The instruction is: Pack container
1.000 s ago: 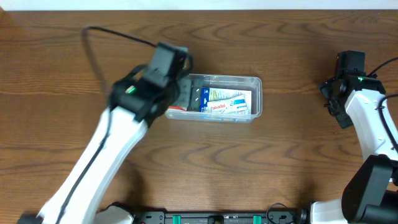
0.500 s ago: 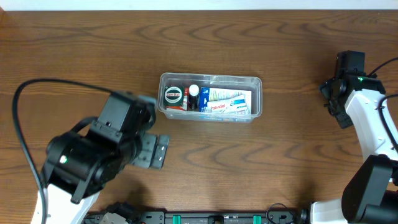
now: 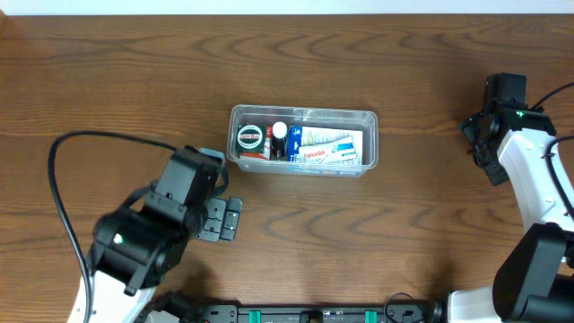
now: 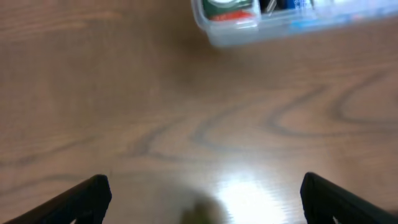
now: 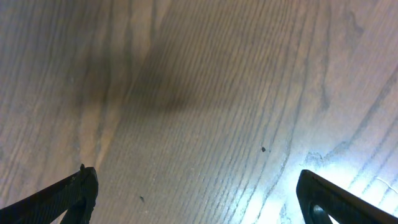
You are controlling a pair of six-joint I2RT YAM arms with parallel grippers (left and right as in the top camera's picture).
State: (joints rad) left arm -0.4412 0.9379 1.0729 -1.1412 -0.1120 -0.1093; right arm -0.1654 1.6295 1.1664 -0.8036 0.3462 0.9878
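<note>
container [image 3: 372, 142] seemingly full | left claw [image 4: 202, 198] spread, near it | right claw [image 5: 199, 196] spread, well apart

The brown wooden desk [image 3: 404, 233] has darker swirling grain. The clear rectangular plastic container [image 3: 374, 139] shows blue, white and red packets [image 3: 327, 146]. The 2-finger left pincer [image 4: 205, 196] and right pincer [image 5: 196, 193] are black.

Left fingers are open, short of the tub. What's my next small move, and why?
Probably park the left gripper at rest: its fingers are open and empty, the container already holds its packets, and no loose item shows on the table.
</note>
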